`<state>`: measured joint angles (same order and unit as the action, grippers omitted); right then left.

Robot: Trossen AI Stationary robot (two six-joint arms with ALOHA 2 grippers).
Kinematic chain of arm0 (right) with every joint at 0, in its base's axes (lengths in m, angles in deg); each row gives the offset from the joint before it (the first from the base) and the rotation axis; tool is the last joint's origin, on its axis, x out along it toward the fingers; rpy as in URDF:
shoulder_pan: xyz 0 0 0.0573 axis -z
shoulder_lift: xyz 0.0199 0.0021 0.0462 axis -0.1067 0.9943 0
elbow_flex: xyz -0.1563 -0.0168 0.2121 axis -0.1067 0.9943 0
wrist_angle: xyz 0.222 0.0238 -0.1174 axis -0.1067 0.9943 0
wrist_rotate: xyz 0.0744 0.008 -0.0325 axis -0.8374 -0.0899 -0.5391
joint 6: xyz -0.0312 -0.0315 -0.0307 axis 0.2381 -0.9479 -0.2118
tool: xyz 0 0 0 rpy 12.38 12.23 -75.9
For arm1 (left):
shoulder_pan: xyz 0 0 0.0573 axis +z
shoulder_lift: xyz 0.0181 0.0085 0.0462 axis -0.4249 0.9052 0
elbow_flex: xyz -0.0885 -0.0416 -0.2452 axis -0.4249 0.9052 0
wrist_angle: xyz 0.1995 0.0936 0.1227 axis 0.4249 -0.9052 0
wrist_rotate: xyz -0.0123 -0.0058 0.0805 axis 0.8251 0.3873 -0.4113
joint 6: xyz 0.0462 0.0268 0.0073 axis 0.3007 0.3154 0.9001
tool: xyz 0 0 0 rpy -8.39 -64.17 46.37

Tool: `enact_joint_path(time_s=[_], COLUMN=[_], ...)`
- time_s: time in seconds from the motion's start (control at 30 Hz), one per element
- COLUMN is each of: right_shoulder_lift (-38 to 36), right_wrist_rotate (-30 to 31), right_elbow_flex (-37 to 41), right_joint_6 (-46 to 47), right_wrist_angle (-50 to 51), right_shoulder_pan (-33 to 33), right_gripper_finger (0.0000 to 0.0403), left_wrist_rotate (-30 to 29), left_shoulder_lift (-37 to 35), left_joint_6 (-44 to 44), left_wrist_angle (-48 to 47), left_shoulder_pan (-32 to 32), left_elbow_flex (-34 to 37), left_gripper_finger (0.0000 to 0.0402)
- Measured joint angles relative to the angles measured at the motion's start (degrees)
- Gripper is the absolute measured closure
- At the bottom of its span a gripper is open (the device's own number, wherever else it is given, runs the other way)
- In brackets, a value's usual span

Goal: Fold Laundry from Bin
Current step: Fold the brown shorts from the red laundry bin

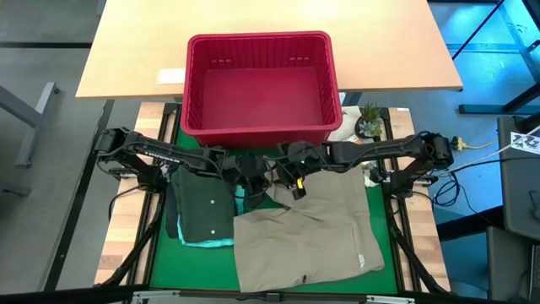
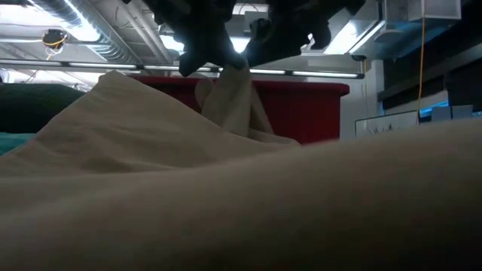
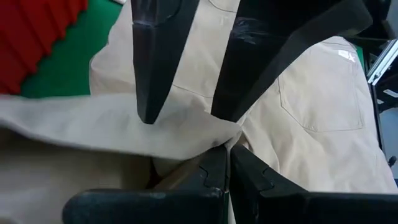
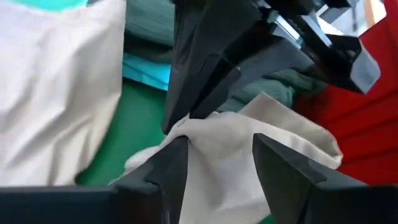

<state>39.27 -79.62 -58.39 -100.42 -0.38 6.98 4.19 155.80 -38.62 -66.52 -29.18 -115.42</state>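
High view shows your beige-tan garment [image 1: 308, 236] spread limp on the near desk [image 1: 160, 262]; soft and light, best pinched at an edge. At its far edge, your left gripper [image 3: 225, 152] is clamped on a fold, your right gripper [image 4: 219, 149] parted around it. Beyond stands the red bin [image 1: 261, 84].

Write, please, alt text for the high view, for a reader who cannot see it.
Seen from above, two dark robot arms meet over beige trousers spread on a green mat, the left pincer and right pincer close together at the trousers' far edge. An empty red basket stands behind them, and a dark green garment lies folded on a teal one at the left.
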Motion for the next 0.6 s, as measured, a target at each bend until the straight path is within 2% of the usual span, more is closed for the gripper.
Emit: enact_joint_path(time_s=[0.43,0.6], right_shoulder_lift=[-0.2,-0.2], right_wrist_rotate=[2.3,6.9], right_elbow_flex=[0.0,0.0], right_joint_6=[-11.9,-20.4], right_wrist_angle=[0.1,0.2], right_shoulder_pan=[-2.0,-5.1], right_gripper_finger=[0.0224,0.0224], left_wrist_rotate=[0.0,0.0], left_shoulder_lift=[0.1,0.1], left_joint_6=[1.4,1.5], left_wrist_angle=[0.4,0.2], left_shoulder_pan=[0.0,0.0], left_elbow_flex=[0.0,0.0], left_gripper_finger=[0.0398,0.0398])
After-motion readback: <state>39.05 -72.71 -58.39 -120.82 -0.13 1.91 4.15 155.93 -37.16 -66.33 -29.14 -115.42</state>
